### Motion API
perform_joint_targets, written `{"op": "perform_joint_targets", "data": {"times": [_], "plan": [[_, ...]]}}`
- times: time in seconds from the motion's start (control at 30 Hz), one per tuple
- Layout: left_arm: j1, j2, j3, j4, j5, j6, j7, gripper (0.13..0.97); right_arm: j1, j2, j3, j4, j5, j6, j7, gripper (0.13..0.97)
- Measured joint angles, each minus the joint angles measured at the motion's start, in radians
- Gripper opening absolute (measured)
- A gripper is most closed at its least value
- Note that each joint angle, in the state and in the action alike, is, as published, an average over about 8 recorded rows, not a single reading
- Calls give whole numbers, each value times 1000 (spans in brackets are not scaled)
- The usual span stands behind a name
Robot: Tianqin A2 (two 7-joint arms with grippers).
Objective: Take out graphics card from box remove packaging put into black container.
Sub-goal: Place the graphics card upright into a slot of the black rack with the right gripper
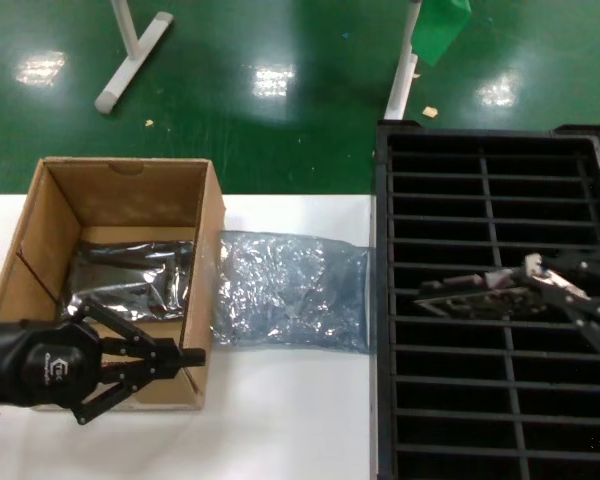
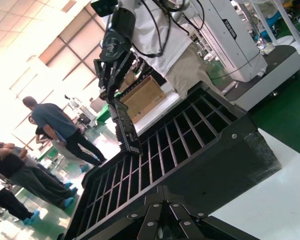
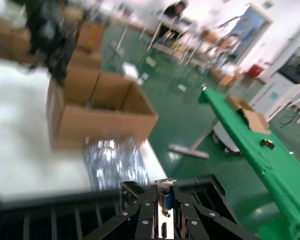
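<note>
My right gripper (image 1: 528,287) is shut on the graphics card (image 1: 470,296) and holds it over the slots of the black container (image 1: 400,400). In the right wrist view the card's silvery bracket (image 3: 165,212) stands between the fingers (image 3: 145,220). The left wrist view shows the card (image 2: 126,127) hanging edge-down just above the container (image 2: 210,150). The crinkled silver packaging (image 1: 290,290) lies flat on the table between the box (image 1: 205,300) and the container. My left gripper (image 1: 192,355) is shut and empty at the box's front right corner.
A smoother dark-grey bag (image 1: 130,278) lies inside the open box. The white table (image 1: 280,420) runs along the front. Green floor and white stand legs (image 1: 130,60) lie beyond. People (image 2: 55,125) stand far off in the left wrist view.
</note>
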Motion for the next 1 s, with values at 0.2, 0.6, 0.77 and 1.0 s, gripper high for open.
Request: {"op": "perform_joint_targets", "data": {"times": [0.2, 0.6, 0.77, 1.0], "plan": [[34, 9, -116, -13, 97, 0, -28, 156, -10, 85, 40, 0, -93, -45, -24, 195], [71, 19, -232, -28, 190, 0, -57, 239, 78, 246, -35, 0, -213, -108, -41, 194], [77, 21, -250, -30, 203, 0, -62, 316, 206, 296, -150, 0, -239, -141, -2, 194], [82, 22, -263, -32, 213, 0, -65, 393, 368, 272, -287, 0, -333, -212, 43, 194]]}}
